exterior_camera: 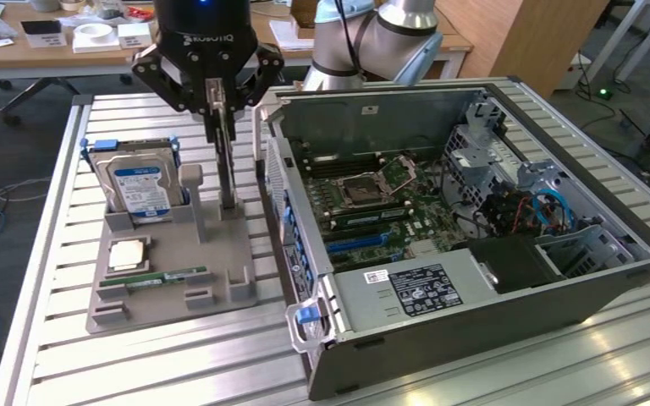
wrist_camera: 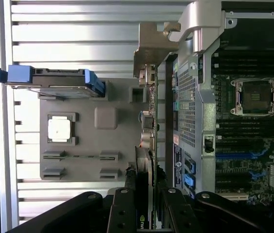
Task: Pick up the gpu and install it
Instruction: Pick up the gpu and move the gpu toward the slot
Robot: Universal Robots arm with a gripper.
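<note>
The gpu [exterior_camera: 226,165] is a thin dark card standing on edge, upright in the grey holder [exterior_camera: 229,283], its lower end at the holder's slot. My gripper [exterior_camera: 223,108] comes down from above and its fingers are shut on the card's upper edge. In the wrist view the gpu [wrist_camera: 147,141] runs edge-on between the two black fingers [wrist_camera: 125,206], with my gripper [wrist_camera: 148,206] closed around it. Whether the card has left its slot I cannot tell. The open computer case [exterior_camera: 506,279] lies just to the exterior view's right of the card, motherboard [exterior_camera: 388,211] facing up.
On the holder stand a silver hard drive with a blue label [exterior_camera: 139,182], a CPU [exterior_camera: 129,254] and a RAM stick [exterior_camera: 169,276]. The case wall [wrist_camera: 190,92] rises close beside the card. Blue slots [exterior_camera: 359,243] lie on the motherboard. Desks and cables are behind.
</note>
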